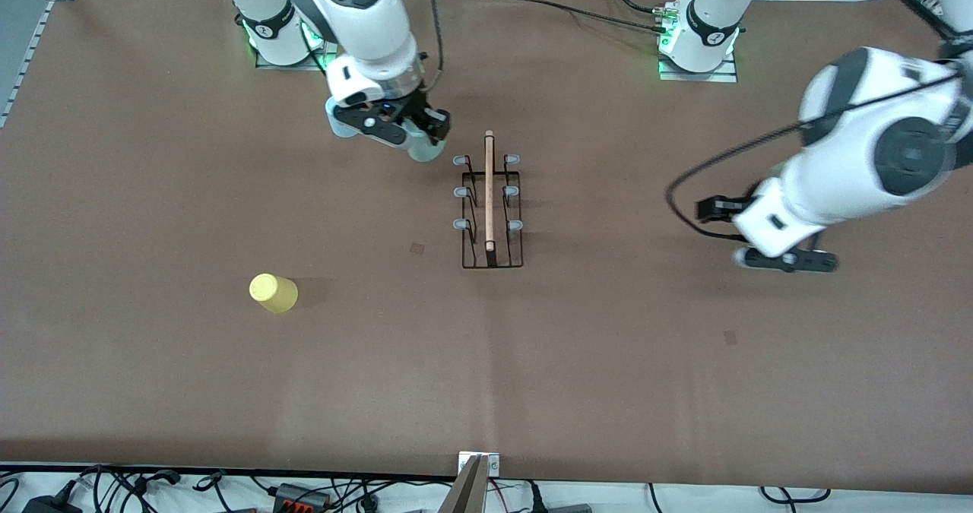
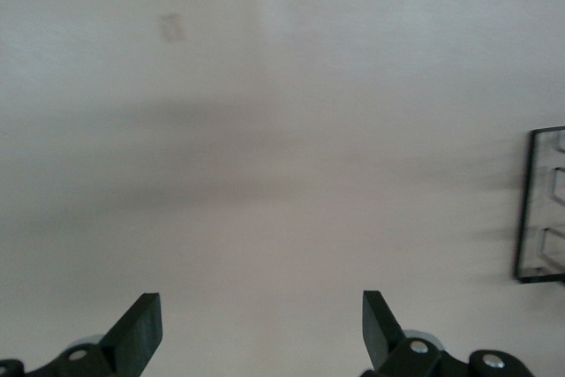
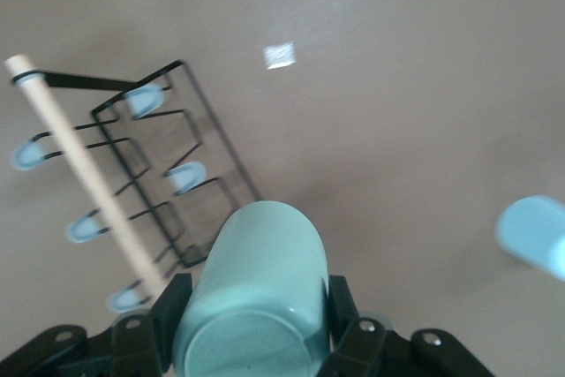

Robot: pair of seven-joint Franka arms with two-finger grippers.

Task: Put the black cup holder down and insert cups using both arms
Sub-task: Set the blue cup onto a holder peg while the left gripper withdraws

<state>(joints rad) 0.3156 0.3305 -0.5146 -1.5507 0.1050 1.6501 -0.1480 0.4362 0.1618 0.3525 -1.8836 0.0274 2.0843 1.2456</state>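
One sage green cup (image 3: 252, 297) is being carried, pinched in the right gripper (image 1: 407, 129), probably toward the black cup holder's (image 1: 491, 201) peg; left gripper (image 2: 260, 328) is moving, spread.

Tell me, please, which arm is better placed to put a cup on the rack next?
The right: its tool already grips a green cup beside the black cup holder. The left tool is open, over bare table.

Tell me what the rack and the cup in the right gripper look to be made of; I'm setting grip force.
The black cup holder looks like thin bent metal wire, coated matte black, with a pale wooden rod handle. The pale green cup in the right gripper looks like smooth plastic with a soft, even sheen.
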